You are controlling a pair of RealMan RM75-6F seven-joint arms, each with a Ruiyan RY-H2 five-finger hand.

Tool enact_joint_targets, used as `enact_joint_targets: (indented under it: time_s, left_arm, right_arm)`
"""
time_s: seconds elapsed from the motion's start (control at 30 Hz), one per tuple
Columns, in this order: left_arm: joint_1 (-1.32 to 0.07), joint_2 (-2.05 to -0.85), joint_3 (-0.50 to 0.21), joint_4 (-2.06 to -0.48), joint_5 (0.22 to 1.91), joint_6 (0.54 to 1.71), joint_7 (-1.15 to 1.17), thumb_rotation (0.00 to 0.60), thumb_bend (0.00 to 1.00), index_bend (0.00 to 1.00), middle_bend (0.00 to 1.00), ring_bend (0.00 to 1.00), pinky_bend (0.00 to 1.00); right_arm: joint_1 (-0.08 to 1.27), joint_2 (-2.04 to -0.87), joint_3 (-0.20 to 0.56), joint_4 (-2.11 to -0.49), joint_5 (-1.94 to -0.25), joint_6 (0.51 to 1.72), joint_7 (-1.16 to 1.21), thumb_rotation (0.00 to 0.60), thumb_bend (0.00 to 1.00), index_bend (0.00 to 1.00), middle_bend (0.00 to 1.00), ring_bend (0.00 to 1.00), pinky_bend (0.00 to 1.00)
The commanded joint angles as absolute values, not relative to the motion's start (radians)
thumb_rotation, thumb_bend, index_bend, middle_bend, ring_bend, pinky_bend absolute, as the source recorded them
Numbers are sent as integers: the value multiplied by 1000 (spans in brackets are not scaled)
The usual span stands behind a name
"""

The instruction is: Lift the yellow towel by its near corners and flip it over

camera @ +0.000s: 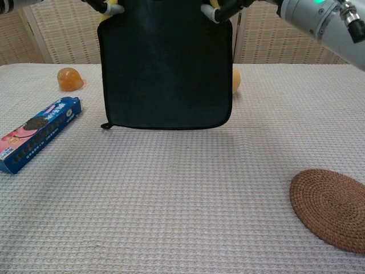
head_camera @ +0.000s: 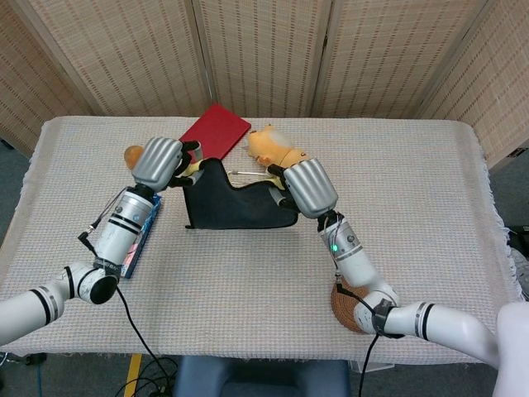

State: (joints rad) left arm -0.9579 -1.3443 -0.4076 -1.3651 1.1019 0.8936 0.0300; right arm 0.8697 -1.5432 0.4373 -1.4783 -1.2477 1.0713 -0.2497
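Both arms are raised over the middle of the surface (head_camera: 430,182), and the yellow towel (camera: 165,68) hangs between them like a small curtain, its dark underside facing the robot and only slivers of yellow showing at the top. The left robot hand (head_camera: 159,161) pinches one upper corner, and the right robot hand (head_camera: 304,187) pinches the other, so the cloth hangs upright, its top edge sagging from hand to hand. Its lower edge hangs just above the woven cloth, or perhaps brushing it; I cannot tell which. Behind the towel sit a red book (head_camera: 216,132) and a yellow plush toy (head_camera: 277,149). An orange ball (camera: 70,79) lies off to the left, a blue box (camera: 37,132) nearer, and a round woven coaster (camera: 333,208) near the right.
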Motion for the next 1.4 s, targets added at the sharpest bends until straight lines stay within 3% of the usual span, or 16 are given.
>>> enact_joint_targets:
  time_s: [0.03,0.47,1.0,1.4]
  left_arm:
    - [-994,-1372,-418,-1305,1059,875,68,600,412,678,956,860,969]
    - [-1073,-1418,-424,-1158,972,816,142,600,411,672,956,853,967]
    - [-1143,-1525,-417,-909,897,740,157,600,412,665,955,851,966]
    - [-1158,-1543,-420,-902,900,726,142,600,411,667,956,851,967]
  right_arm:
    - [895,-1568,450,-1435,-1223,1071,-255,600,519,656,970,997,999]
    - [976,-1636,470,-1262,-1166,1051,-250,600,519,657,969,999,999]
    - [1124,-1752,454,-930,-1178,968,-219,600,475,657,966,1000,999]
    - [1155,-1804,425,-757,-1183,934,-168,600,469,657,962,1000,999]
